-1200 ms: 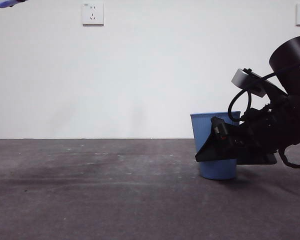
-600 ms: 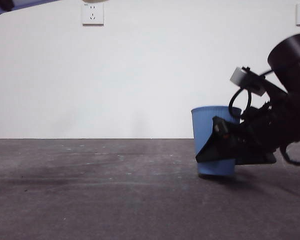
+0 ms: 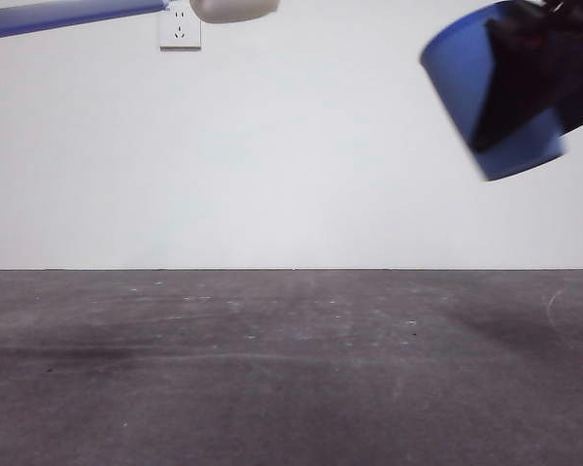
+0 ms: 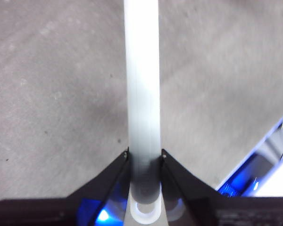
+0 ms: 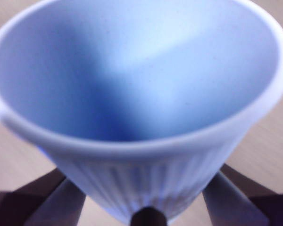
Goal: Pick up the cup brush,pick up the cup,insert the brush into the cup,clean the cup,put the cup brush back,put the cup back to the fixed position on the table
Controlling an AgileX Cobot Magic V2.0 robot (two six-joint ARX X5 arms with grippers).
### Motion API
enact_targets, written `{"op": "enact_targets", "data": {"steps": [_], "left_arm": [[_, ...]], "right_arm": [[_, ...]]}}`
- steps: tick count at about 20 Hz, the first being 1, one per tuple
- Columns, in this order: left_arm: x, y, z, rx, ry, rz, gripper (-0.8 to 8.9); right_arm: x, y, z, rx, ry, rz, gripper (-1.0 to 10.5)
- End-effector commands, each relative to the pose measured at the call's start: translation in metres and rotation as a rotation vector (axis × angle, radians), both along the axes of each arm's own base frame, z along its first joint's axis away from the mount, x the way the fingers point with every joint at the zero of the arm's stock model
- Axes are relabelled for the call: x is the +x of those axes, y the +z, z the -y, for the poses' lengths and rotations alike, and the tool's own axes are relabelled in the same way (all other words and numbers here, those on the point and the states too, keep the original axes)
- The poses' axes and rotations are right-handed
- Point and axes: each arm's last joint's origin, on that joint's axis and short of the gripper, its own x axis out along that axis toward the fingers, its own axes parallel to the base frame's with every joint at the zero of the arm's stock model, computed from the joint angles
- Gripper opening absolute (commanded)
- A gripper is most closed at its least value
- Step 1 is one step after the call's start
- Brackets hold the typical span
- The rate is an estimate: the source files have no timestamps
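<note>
Front view: I see right end effector clamped on the cup, tilted, high above the surface | left end effector closed around the cup brush handle, sponge head top-left.

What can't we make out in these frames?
- Cup brush: front view's top edge cuts the sponge head; left wrist view shows only the handle.
- Cup: motion-blurred in front view, partly behind the right gripper.
- Cup base: right wrist view, cut off by the bottom edge.
- Left gripper: arm outside the front view.
</note>
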Motion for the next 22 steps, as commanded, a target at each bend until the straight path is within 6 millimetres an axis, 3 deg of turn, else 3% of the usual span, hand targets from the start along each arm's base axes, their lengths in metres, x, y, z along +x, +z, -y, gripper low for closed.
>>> {"op": "enact_targets", "data": {"steps": [1,6,12,16,22], "left_arm": [[-0.002,-0.001,-0.001,0.069,-0.076,0.011,-0.08],[0.003,-0.017,0.002,0.250,-0.209,-0.109,-0.08],[0.017,-0.030,0.027,0.308,-0.318,-0.153,-0.08],[0.022,-0.040,0.049,0.327,-0.396,-0.158,-0.08],[0.028,-0.051,0.067,0.348,-0.446,-0.184,-0.08]], "right_arm": [[-0.005,-0.001,0.004,-0.202,0.049,-0.043,-0.2],[-0.010,-0.007,0.002,-0.423,0.126,-0.050,-0.2],[-0.010,-0.019,-0.008,-0.737,0.231,-0.072,-0.2],[-0.009,-0.025,-0.020,-0.841,0.295,-0.058,-0.2],[-0.011,-0.029,-0.035,-0.969,0.391,-0.011,-0.2]]}}
